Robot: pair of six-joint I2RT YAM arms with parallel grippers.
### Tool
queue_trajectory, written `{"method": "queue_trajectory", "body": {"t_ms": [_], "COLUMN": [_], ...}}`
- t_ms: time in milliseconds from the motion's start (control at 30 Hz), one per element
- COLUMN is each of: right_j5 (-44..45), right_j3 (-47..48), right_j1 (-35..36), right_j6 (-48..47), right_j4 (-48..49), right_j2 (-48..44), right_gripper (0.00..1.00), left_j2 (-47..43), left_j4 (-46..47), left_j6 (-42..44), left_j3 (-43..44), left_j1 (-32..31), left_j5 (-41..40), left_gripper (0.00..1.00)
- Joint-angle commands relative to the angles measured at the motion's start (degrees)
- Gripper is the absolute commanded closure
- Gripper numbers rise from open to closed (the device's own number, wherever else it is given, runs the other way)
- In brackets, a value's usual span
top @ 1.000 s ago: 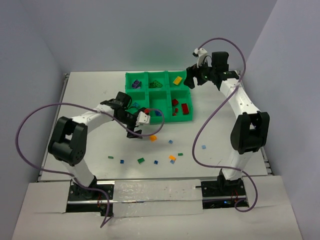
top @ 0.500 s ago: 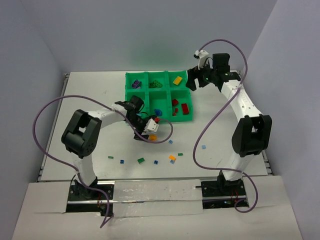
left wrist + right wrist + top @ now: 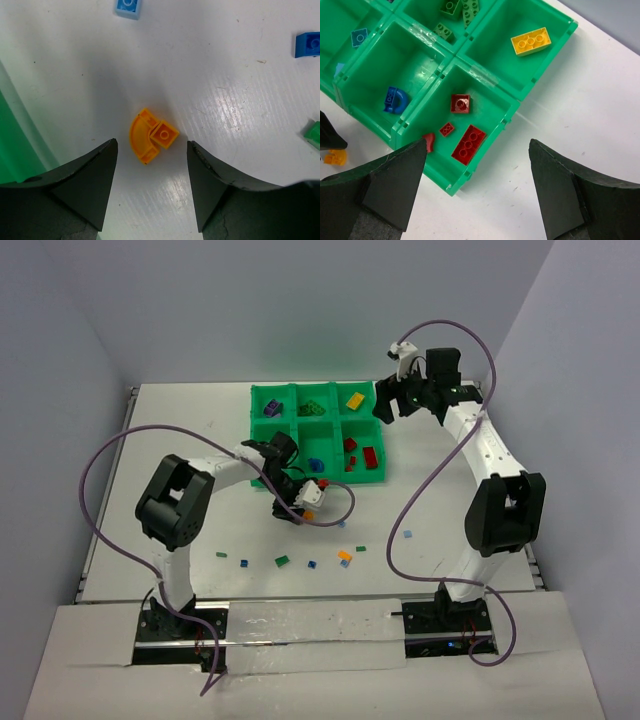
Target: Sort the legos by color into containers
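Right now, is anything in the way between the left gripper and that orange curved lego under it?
Nothing visible does. The orange curved lego lies against a small square orange brick on the white table, centred in the gap of the open left gripper. The light blue lego and the blue lego sit well clear.

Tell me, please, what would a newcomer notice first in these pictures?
The bright green tray at the far middle of the table stands out, with red bricks in its near right compartment. The left gripper hangs open over an orange brick just in front of the tray. Small loose bricks dot the near side of the table.
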Motion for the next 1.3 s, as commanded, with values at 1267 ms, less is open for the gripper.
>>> {"method": "queue_trajectory", "body": {"t_ms": [1267], "right_j5": [-12.80], "right_j3": [-10.43], "right_j1": [-2.76], "right_j6": [6.18], "right_j4": [-3.41], "right_j2": [-6.46], "right_gripper": [0.01], "left_j2": [-12.16], "left_j4": [11.74], "left_j6": [-17.14], "left_j3": [1.77], "left_j1": [2.95], "left_j5": [3.36], "left_gripper": [0.68]}}
